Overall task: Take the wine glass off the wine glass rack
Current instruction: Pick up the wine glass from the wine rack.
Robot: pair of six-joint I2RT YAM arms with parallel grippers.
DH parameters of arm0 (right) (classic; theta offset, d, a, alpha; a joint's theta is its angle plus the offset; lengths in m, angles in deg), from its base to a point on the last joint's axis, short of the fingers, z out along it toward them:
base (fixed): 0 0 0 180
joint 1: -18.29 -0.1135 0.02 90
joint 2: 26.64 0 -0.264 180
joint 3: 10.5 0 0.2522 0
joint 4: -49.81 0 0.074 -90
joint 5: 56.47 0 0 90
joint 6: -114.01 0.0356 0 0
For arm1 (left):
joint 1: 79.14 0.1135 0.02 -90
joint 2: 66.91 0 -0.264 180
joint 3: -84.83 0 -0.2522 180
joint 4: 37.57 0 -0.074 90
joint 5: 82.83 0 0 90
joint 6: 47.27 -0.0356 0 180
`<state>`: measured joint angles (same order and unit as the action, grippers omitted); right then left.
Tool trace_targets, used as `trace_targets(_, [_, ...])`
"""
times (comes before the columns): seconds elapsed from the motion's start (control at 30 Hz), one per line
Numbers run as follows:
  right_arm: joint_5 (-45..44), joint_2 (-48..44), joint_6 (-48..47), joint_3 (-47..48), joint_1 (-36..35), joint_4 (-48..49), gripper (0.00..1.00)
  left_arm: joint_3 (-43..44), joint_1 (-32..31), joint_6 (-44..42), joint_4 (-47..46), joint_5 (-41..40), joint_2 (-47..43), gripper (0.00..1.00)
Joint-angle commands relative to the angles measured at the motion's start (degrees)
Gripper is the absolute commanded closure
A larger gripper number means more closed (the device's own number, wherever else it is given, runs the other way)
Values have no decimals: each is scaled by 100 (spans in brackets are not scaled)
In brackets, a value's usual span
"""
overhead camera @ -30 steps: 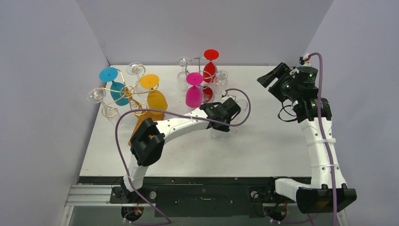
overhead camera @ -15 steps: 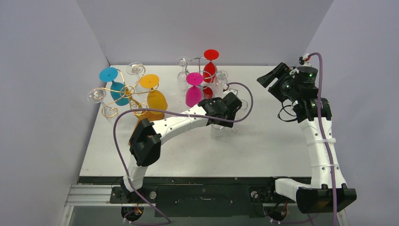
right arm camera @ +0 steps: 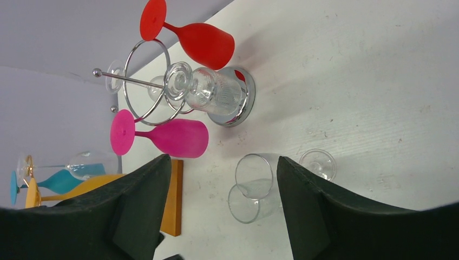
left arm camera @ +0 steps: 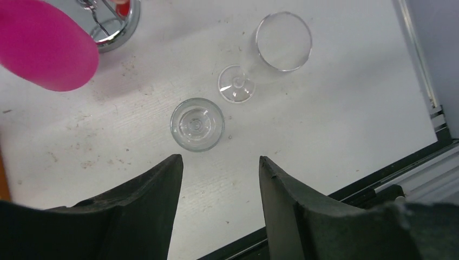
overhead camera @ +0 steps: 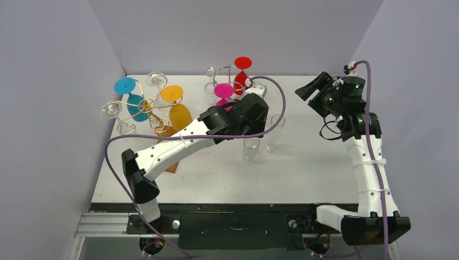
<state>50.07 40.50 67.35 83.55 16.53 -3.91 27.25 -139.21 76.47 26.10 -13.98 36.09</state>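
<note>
A red glass (right arm camera: 204, 43) and pink glass (right arm camera: 177, 138) hang on the chrome rack (right arm camera: 246, 102).

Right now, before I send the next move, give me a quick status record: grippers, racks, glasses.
Left gripper: open, empty, over the table
Right gripper: open, empty, raised at right
Silver rack: red glass, pink glass, ribbed clear glass hanging
Gold rack: blue glass, orange glass, see-through glasses hanging
On table: clear glass and stemmed glass standing, off the racks

Lab cell: plain grey walls (overhead camera: 238, 32), white table (overhead camera: 303, 162)
</note>
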Motion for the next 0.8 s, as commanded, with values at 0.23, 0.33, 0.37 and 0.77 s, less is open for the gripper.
trace_targets(0.23, [-94, 297, 579, 583, -1489, 754, 32, 820, -70, 207, 1646, -1584, -1925, 48])
trace_targets(0.33, [-44, 628, 793, 804, -1971, 1090, 32, 761, -32, 409, 2128, -2027, -2414, 48])
trace_targets(0.37, [-18, 719, 827, 870, -2213, 1141, 32, 744, -16, 516, 2233, -2283, -2507, 48])
trace_targets(0.77, [-38, 1968, 922, 1767, -3571, 1496, 33, -113, 2215, 457, 3013, -2595, -3976, 43])
